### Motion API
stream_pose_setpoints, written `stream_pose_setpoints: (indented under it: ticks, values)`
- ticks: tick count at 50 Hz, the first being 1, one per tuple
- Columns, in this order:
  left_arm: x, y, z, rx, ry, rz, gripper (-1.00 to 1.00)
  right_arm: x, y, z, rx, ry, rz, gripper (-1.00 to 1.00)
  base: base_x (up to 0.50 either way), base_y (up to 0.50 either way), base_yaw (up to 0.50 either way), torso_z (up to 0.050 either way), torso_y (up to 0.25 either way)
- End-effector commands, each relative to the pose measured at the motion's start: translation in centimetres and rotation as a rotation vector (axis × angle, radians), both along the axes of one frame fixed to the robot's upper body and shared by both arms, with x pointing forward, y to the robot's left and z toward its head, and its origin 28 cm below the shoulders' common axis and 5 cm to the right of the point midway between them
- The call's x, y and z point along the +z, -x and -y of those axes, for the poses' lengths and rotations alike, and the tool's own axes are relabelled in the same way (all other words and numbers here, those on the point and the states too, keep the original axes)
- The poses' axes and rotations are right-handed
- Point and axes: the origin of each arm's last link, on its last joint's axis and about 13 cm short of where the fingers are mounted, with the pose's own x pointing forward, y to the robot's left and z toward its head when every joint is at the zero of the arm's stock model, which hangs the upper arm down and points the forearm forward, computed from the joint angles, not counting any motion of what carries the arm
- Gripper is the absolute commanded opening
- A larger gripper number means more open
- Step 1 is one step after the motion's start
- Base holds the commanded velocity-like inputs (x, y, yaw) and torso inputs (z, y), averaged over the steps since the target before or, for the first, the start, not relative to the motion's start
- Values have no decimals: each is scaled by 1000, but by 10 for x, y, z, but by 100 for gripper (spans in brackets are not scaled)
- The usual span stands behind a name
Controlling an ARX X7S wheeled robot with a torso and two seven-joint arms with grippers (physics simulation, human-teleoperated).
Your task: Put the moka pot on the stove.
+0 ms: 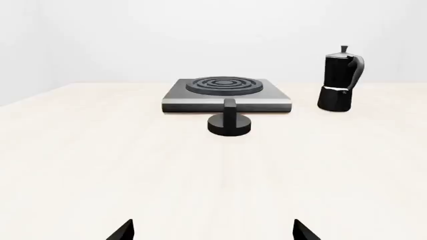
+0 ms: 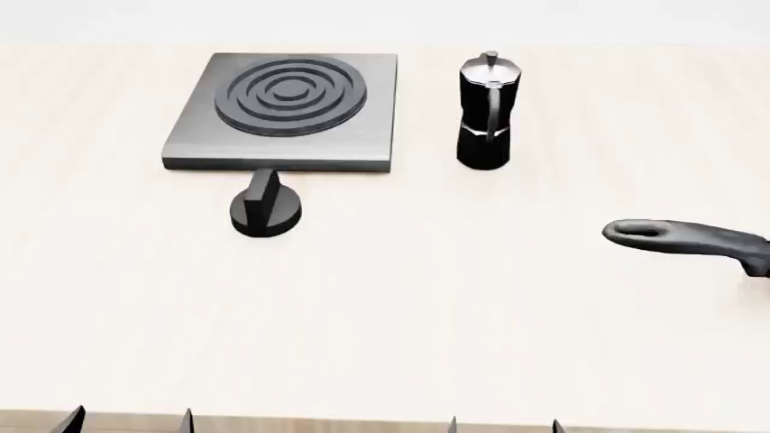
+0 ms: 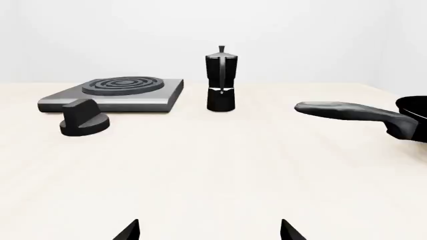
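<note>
Here the moka pot [image 2: 488, 113] stands beside the stove [image 2: 193, 135], both grippers spread wide, holding nothing.

knob [image 2: 265, 209]: black, ridged, on table [image 2: 457, 316] | pan handle [image 2: 686, 239]: black, pan mostly out of view

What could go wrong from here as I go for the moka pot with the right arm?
1. The small black faceted moka pot is tall and narrow-waisted, so a sideways nudge from the right tool may tip it.
2. The long black pan handle lies near the right arm's approach and may get bumped.
3. The pot stands close beside the flat grey metal stove; lifted too low, its base could catch the slab's edge.
</note>
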Motion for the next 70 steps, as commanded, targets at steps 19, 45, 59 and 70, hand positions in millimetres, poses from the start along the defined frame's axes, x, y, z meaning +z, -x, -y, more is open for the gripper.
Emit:
stream_pose_setpoints:
  ticks: [19, 45, 59, 70]
  values:
    - [3, 4, 1, -32, 2, 30, 100, -22, 0, 4, -15, 5, 8, 100, 0, 0, 0, 0, 0]
    - [10, 7, 2, -28, -3, 48, 100, -19, -1, 5, -13, 19, 12, 100, 0, 0, 0, 0, 0]
    - [13, 10, 2, -23, -5, 70, 100, -19, -2, 5, 2, 37, 41, 100, 0, 0, 0, 0, 0]
    - [20, 12, 2, -26, 1, 100, 100, -19, -3, 5, 14, 41, 103, 100, 0, 0, 0, 0, 0]
